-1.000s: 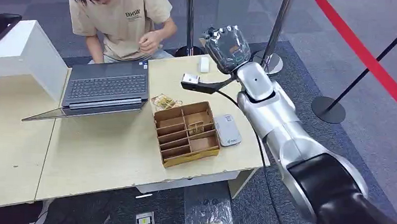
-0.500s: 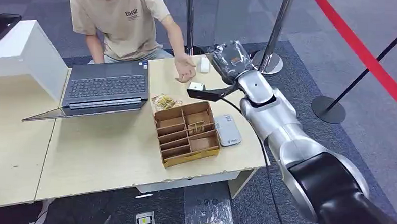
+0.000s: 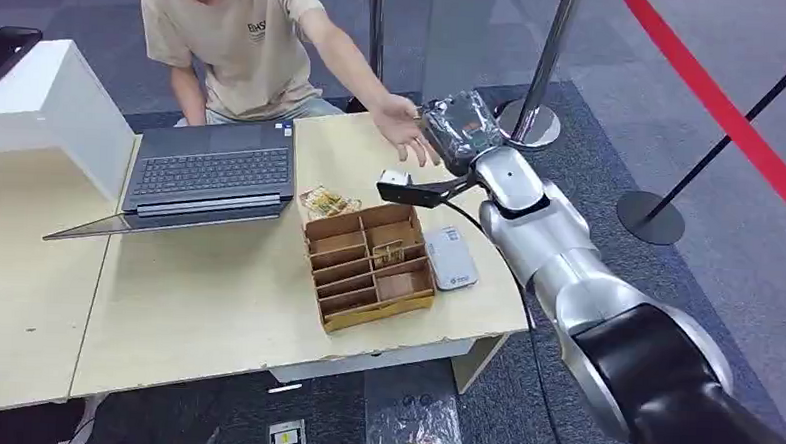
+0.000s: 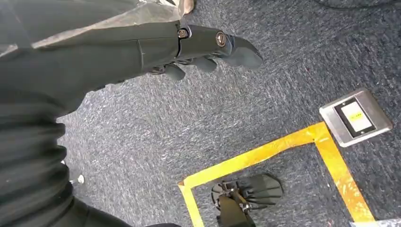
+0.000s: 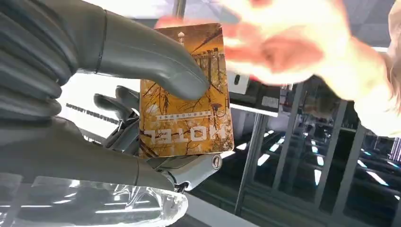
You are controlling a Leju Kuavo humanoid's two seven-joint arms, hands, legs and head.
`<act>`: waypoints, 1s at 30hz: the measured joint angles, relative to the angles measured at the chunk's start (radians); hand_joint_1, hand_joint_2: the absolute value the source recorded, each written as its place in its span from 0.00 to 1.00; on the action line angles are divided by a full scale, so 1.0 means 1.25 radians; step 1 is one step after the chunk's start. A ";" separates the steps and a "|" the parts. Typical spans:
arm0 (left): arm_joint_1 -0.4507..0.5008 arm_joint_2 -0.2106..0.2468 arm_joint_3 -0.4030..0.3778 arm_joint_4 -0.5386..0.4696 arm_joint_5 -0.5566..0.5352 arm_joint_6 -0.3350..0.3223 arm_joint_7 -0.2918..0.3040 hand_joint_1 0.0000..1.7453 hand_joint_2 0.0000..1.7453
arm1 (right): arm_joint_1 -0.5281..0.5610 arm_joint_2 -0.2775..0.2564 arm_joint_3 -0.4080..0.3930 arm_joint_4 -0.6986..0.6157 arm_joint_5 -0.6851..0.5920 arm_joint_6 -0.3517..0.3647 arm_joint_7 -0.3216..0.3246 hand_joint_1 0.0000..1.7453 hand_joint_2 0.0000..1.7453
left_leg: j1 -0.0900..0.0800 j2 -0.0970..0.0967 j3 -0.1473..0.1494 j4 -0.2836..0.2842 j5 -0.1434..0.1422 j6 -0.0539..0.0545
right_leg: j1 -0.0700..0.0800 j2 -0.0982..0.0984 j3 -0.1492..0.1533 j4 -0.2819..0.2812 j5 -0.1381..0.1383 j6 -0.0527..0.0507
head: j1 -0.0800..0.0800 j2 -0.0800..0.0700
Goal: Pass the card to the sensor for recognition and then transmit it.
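Our right hand [image 5: 142,118] pinches the hotel card [image 5: 187,92] under its thumb, a person's hand [image 3: 405,130] reaching just beyond it. We judge the card light, stiff and slick (best taken by its free edge). Below: a pale wooden table [image 3: 205,304], grey carpet around.

An office-like test hall, with grey carpet [image 3: 729,227], barrier posts [image 3: 546,64], floor tape [image 4: 265,156], plywood tables [image 3: 215,304] and a laptop [image 3: 211,174].

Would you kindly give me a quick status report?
Right hand grips card, raised. Left hand hangs, holds nothing. Person's hand reaching in; nothing blocking.
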 joint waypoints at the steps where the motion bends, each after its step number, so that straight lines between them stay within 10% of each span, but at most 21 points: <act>1: 0.000 0.000 0.000 0.000 0.001 -0.002 0.000 0.00 1.00 | 0.002 -0.001 0.000 0.000 0.000 0.000 0.000 1.00 1.00 | 0.000 0.000 0.000 0.000 0.000 0.000 | 0.000 0.000 0.000 0.000 0.000 0.000 | 0.000 0.000; 3: 0.000 0.000 0.000 0.000 0.002 -0.002 0.000 0.00 1.00 | 0.005 -0.002 0.001 0.000 -0.001 -0.002 0.000 0.95 1.00 | 0.000 0.000 0.000 0.000 0.000 0.000 | 0.000 0.000 0.000 0.000 0.000 0.000 | 0.000 0.000; 4: 0.000 0.000 0.000 0.000 0.002 -0.002 0.000 0.00 1.00 | 0.006 -0.002 0.002 0.000 -0.002 -0.002 0.000 0.18 1.00 | 0.000 0.000 0.000 0.000 0.000 0.000 | 0.000 0.000 0.000 0.000 0.000 0.000 | 0.000 0.000; 5: 0.000 0.000 0.000 0.000 0.003 -0.003 0.000 0.00 1.00 | 0.007 -0.002 0.002 0.000 -0.004 -0.003 0.001 0.00 1.00 | 0.000 0.000 0.000 0.000 0.000 0.000 | 0.000 0.000 0.000 0.000 0.000 0.000 | 0.000 0.000; 10: 0.000 0.000 0.000 0.000 0.006 -0.007 0.000 0.00 1.00 | 0.012 -0.003 0.004 0.000 -0.005 -0.009 -0.004 0.00 1.00 | 0.000 0.000 0.000 0.000 0.000 0.000 | 0.000 0.000 0.000 0.000 0.000 0.000 | 0.000 0.000; 11: 0.000 0.001 0.000 0.000 0.006 -0.008 0.000 0.00 1.00 | 0.015 -0.003 0.005 0.000 -0.005 -0.008 -0.007 0.00 0.00 | 0.000 0.000 0.000 0.000 0.000 0.000 | 0.000 0.000 0.000 0.000 0.000 0.000 | 0.000 0.000; 30: 0.007 0.008 0.000 0.000 0.043 -0.001 -0.006 0.00 1.00 | 0.095 -0.005 -0.011 -0.076 -0.257 -0.068 -0.067 0.00 0.00 | 0.000 0.000 0.000 0.000 0.000 0.000 | 0.000 0.000 0.000 0.000 0.000 0.000 | 0.000 0.000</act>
